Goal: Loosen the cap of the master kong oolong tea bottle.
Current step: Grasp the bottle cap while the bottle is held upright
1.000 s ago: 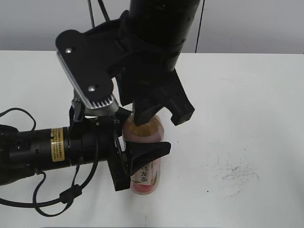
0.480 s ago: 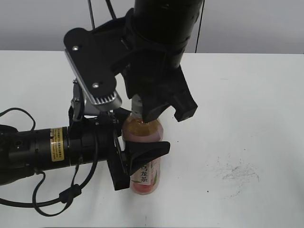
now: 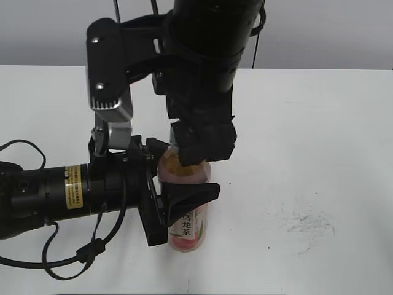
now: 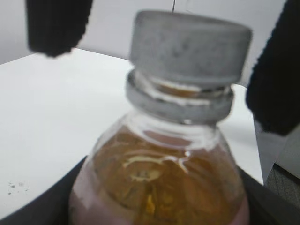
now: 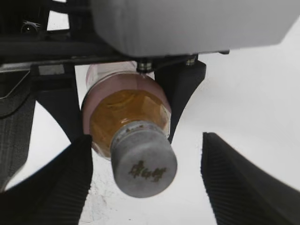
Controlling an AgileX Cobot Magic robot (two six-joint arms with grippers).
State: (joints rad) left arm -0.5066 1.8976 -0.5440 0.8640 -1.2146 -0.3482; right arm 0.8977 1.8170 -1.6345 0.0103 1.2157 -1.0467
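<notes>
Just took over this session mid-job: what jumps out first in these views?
The master kong oolong tea bottle stands on the white table, clamped around its body by the left pincer coming in from the left. Above it hangs the right pincer, open, its fingers either side of the grey cap and apart from it. The cap sits on the neck.

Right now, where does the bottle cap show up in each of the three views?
Exterior view: the cap is hidden behind the right gripper, above the bottle at centre.
Left wrist view: the cap fills the upper centre, close and blurred, between two dark fingers.
Right wrist view: it sits at lower centre, logo up, between the open jaws.
Shared landmark: the bottle's amber shoulder just below the cap.
</notes>
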